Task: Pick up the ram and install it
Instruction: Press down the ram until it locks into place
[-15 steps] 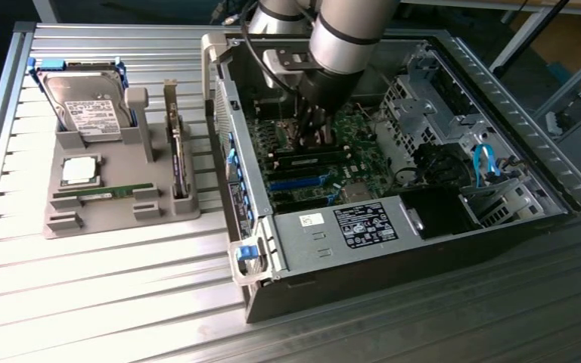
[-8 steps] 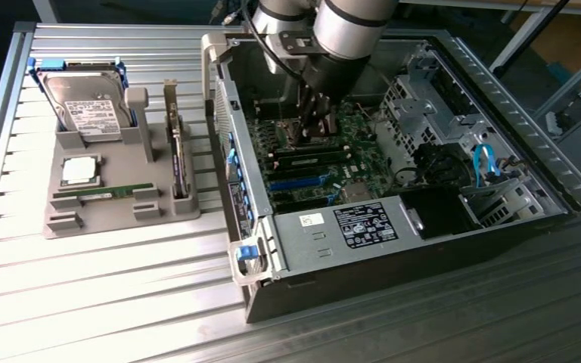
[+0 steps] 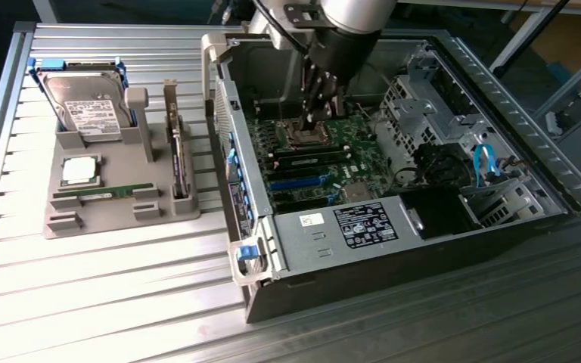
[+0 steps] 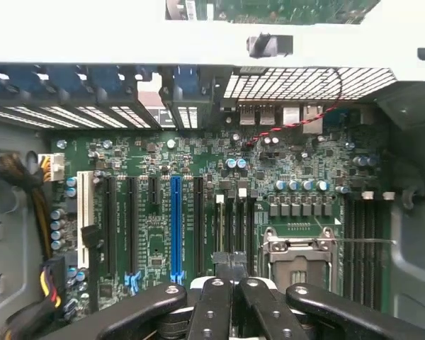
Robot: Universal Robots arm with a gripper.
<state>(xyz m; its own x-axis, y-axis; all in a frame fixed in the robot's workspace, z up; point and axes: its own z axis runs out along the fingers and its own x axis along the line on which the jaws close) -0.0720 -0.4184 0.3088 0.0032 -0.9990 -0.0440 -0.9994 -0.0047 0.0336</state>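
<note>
One arm reaches down into the open computer case (image 3: pixel 392 204) on the slatted desk (image 3: pixel 99 302). Its gripper (image 3: pixel 318 113) hangs over the motherboard (image 3: pixel 321 159), just above the silver CPU socket (image 3: pixel 306 136), with its fingers (image 4: pixel 219 297) drawn close together. In the wrist view a thin dark edge shows between the fingertips, but I cannot tell what it is or whether anything is held.

At the exterior view's left, well apart from the case, a grey holder (image 3: pixel 109 204) sits on the desk. The ram (image 3: pixel 104 195) lies in a slot near the holder's front edge, a narrow green stick. Behind it rests a square silver processor (image 3: pixel 79 170), and further back stands a hard drive (image 3: pixel 88 110). A dark card (image 3: pixel 178 159) stands on edge along the side of the holder nearest the case.

In the wrist view, empty memory slots (image 4: pixel 361 241) run beside the socket.
</note>
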